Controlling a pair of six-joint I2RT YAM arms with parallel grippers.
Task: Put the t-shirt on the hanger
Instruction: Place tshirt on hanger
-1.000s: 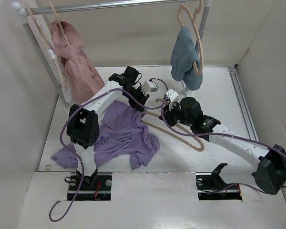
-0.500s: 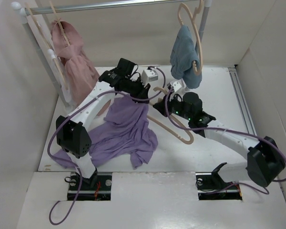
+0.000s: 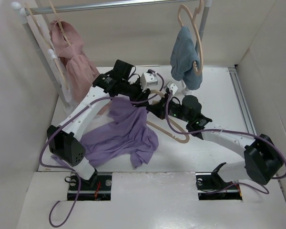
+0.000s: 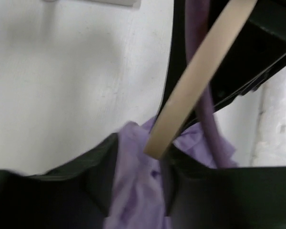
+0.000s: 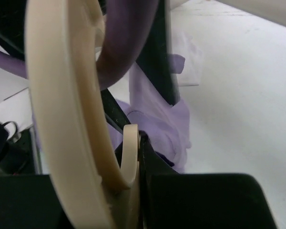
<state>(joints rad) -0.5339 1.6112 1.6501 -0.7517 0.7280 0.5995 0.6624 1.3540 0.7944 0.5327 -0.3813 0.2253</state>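
Note:
The lavender t-shirt (image 3: 121, 131) lies crumpled on the white table, its top edge lifted. My left gripper (image 3: 139, 93) is opening at that edge; in the left wrist view the purple fabric (image 4: 136, 191) sits between the dark jaws. My right gripper (image 3: 160, 108) is shut on the pale tan hanger (image 3: 171, 132), close to the right of the left gripper. One hanger arm (image 4: 195, 76) points into the lifted fabric. In the right wrist view the hanger (image 5: 62, 95) fills the left side, clamped at the jaws, with the t-shirt (image 5: 164, 114) just beyond.
A pink garment (image 3: 77, 67) hangs on a hanger at the left of the rail (image 3: 109, 5). A light-blue garment (image 3: 183, 57) hangs at the right. The rack post (image 3: 43, 57) stands at the left. A metal strip (image 3: 243, 105) runs along the table's right edge.
My left gripper has risen and moved back, lifting the t-shirt's top edge. My right gripper has carried the hanger left and back, bringing its arm up to the lifted fabric.

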